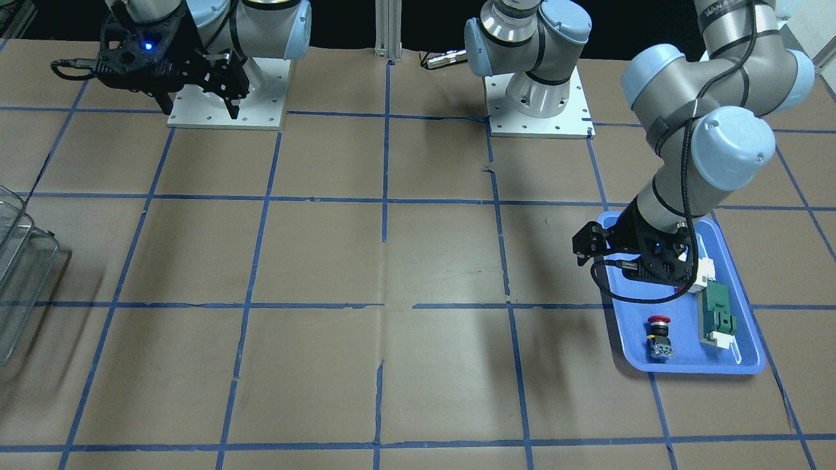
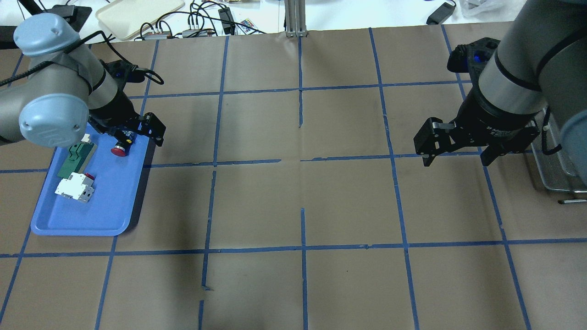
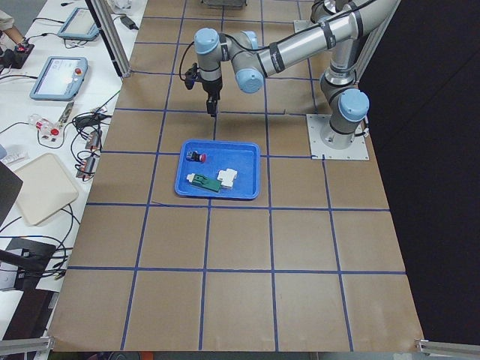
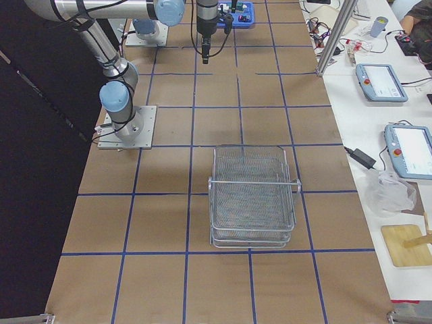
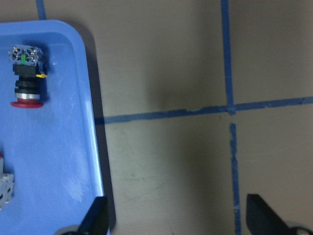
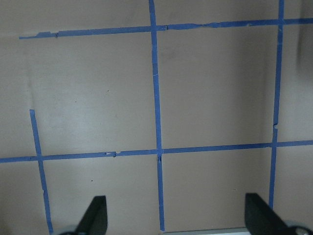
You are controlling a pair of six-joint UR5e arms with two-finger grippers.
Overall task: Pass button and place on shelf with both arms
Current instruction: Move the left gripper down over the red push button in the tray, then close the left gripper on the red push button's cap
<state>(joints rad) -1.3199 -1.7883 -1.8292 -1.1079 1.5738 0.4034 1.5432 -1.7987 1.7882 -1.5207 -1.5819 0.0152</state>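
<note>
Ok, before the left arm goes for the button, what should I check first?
1. Left gripper open: ok, fingers apart.
2. Button reachable: ok, it lies on its side in the blue tray, apart from the green part.
3. Left gripper lined up over the button: not ok, it is centred over bare table beside the tray.
4. Right gripper open and empty: ok.
5. Shelf standing on the table: ok.

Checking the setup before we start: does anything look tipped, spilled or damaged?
The red-capped black push-button lies on its side in the blue plastic tray. The blue tape grid is torn in spots. Nothing spilled.
</note>
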